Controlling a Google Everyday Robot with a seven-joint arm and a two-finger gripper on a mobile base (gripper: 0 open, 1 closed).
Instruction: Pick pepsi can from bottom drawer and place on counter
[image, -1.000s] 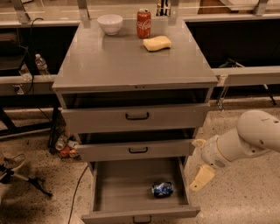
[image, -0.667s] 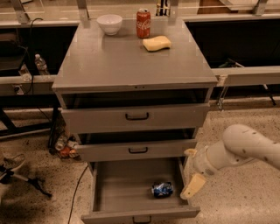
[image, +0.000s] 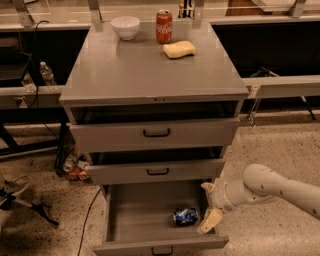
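The pepsi can (image: 185, 216), blue, lies on its side in the open bottom drawer (image: 135, 220), toward the right. My gripper (image: 208, 205) comes in from the right on a white arm and hangs over the drawer's right wall, just right of the can and apart from it. Its two pale fingers (image: 210, 220) stand spread, with nothing between them. The counter (image: 145, 70) is the grey top of the cabinet, above the three drawers.
On the counter's far edge stand a white bowl (image: 125, 26), a red Coca-Cola can (image: 163, 26) and a yellow sponge (image: 179, 49). The two upper drawers (image: 155, 133) are slightly ajar. Cans and bottles (image: 75, 168) lie on the floor left of the cabinet.
My gripper and arm have moved left and well down, from beside the cabinet to over the bottom drawer's right wall near the pepsi can. The can has not moved.
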